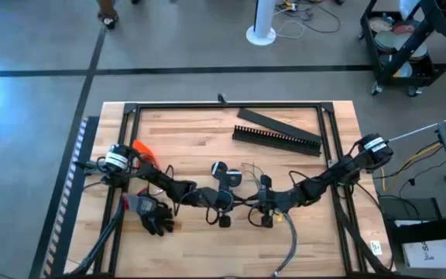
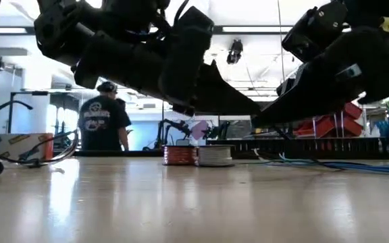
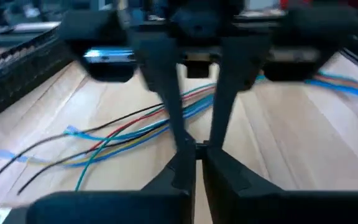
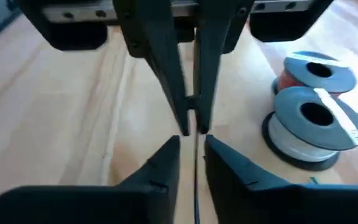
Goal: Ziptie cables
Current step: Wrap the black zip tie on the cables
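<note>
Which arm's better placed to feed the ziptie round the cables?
Right, probably: the ziptie runs through the right pincer; the left pincer only faces it tip to tip, cables beyond.

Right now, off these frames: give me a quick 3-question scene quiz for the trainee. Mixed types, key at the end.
1. True or false: the left pincer and the right pincer sit at opposite edges of the table.
2. What lies next to the toothed duct? A: a flat black bar. B: a mug. C: a laptop.
3. How many wire spools show in the right wrist view?

Key: 1 false, they meet mid-table; 2 A; 3 two.
</note>
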`<state>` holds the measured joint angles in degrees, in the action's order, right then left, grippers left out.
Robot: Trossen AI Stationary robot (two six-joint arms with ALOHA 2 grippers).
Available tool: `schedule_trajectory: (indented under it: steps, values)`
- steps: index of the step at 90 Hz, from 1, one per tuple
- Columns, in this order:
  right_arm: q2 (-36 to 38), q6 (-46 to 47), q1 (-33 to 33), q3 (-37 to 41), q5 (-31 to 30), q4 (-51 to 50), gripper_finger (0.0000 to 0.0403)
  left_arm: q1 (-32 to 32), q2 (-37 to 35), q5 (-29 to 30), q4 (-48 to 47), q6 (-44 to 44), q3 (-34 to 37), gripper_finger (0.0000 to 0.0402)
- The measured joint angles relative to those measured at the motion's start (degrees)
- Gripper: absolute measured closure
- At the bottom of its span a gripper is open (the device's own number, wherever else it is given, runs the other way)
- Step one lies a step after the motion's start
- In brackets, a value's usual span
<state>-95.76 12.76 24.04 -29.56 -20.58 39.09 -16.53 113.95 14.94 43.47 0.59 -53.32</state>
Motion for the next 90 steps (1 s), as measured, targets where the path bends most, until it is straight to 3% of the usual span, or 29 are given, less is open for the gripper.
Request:
schedule_trajectory:
  steps: [22,55,69,90]
  values:
    - [-0.3,-0.5,-3.9,0.0,19.0,-1.7,0.0270,0.0,0.0,-7.1,-0.9,15.2,0.0,0.0399]
    - [-0.4,-4.4,-11.1,-1.2,33.9,-1.6,0.0278,0.0,0.0,-8.5,-7.2,31.1,-2.4,0.0400]
    - [-0.4,-5.2,-12.8,-1.9,36.6,-1.9,0.0289,0.0,0.0,-8.6,-14.2,36.4,-5.3,0.0400]
    - [-0.9,-5.4,-13.6,-1.9,42.1,-4.5,0.0303,0.0,0.0,-9.1,-14.5,41.3,-6.0,0.0400]
